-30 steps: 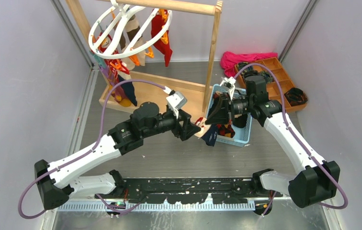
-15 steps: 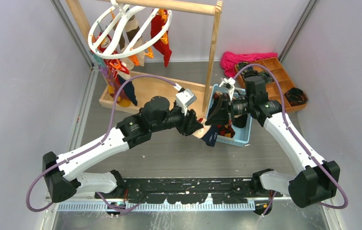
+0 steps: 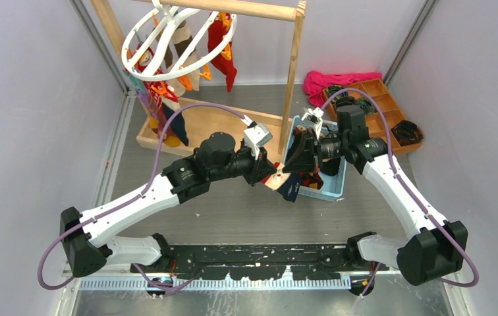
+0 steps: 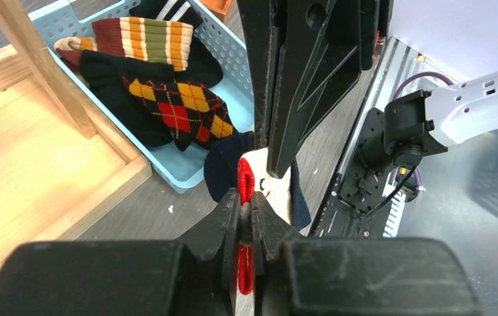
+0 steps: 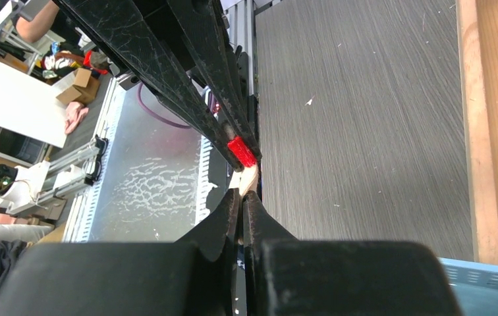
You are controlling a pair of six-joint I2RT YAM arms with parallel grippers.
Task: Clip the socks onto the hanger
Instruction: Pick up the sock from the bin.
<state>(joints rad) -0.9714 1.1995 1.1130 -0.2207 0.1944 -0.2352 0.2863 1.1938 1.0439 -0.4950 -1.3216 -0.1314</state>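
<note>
The task is judged partly done. Several socks are already clipped to the hanger (image 3: pixel 126 56) at the upper left of the top view, a red one (image 3: pixel 223 46) among them. More socks wait to be hung, so a good share of the work is left.

One sock (image 4: pixel 223 174), navy with a cream and red part, is held in the air at the centre of the top view, just left of the basket (image 3: pixel 329 195) and well apart from the hanger. It is gripped from both sides. The left gripper (image 4: pixel 246 204) is closed narrow on its red part, and the right gripper (image 5: pixel 241 197) is closed narrow on its cream part, the two tips almost touching. The step in hand is judged to be a handover or a stretching of the sock before it is carried to a clip.

In the blue basket, at the upper left of the left wrist view, an argyle sock (image 4: pixel 177 105), a striped sock (image 4: pixel 144 36) and a black sock (image 4: pixel 111 92) are seen lying on one another.

A wooden tray (image 3: pixel 381 89) at the upper right of the top view holds dark items that cannot be made out, and a pink cloth (image 3: pixel 338 82) lies just beside it.
</note>
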